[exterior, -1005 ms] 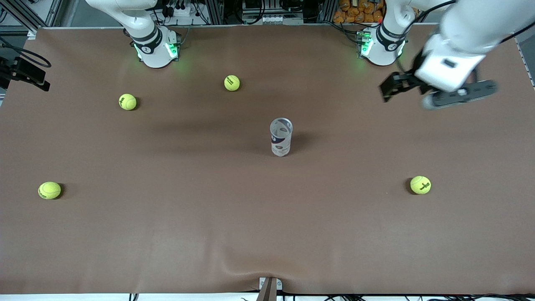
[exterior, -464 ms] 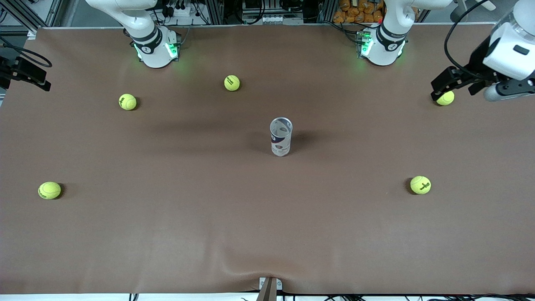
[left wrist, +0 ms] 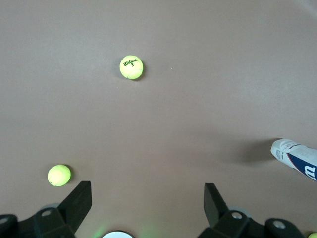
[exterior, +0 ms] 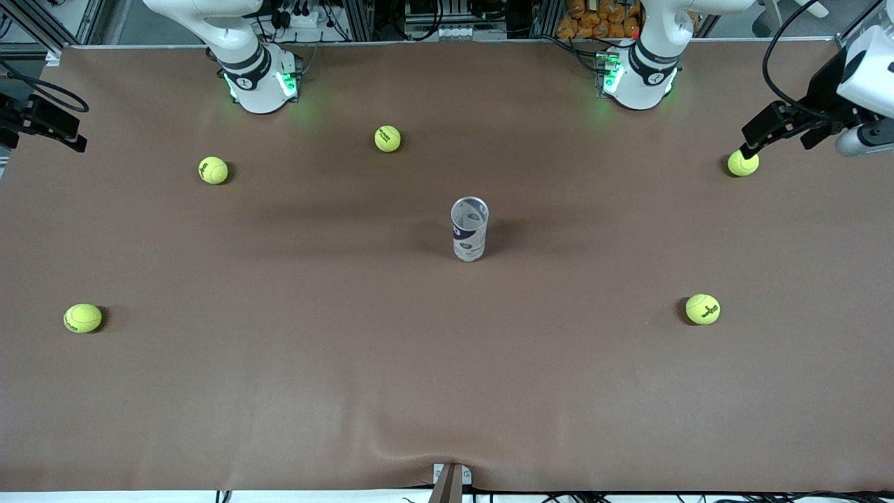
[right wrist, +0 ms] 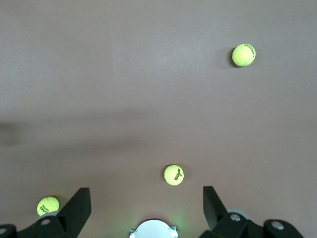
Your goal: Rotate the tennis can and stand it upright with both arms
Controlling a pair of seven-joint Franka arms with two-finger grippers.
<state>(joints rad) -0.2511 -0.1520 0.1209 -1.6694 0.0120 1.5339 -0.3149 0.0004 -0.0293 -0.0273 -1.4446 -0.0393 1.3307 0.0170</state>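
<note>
The tennis can (exterior: pixel 469 229) stands upright at the middle of the brown table, open silvery rim up, with nothing touching it. It also shows at the edge of the left wrist view (left wrist: pixel 296 156). My left gripper (exterior: pixel 779 140) is open and empty, raised over the table's edge at the left arm's end, above a tennis ball (exterior: pixel 742 163); in its own view (left wrist: pixel 146 188) the jaws stand wide apart. My right gripper (right wrist: pixel 144 191) is open and empty, held high over the right arm's base; it shows at the edge of the front view.
Tennis balls lie scattered: (exterior: pixel 387 138), (exterior: pixel 213 170), (exterior: pixel 82 318), (exterior: pixel 702 309). My raised right gripper shows at the table's edge at the right arm's end. The brown cloth (exterior: pixel 419 447) wrinkles near the front camera.
My left arm has swung away from the can toward the left arm's end of the table, uncovering a ball there. The can and the right arm have not moved.
</note>
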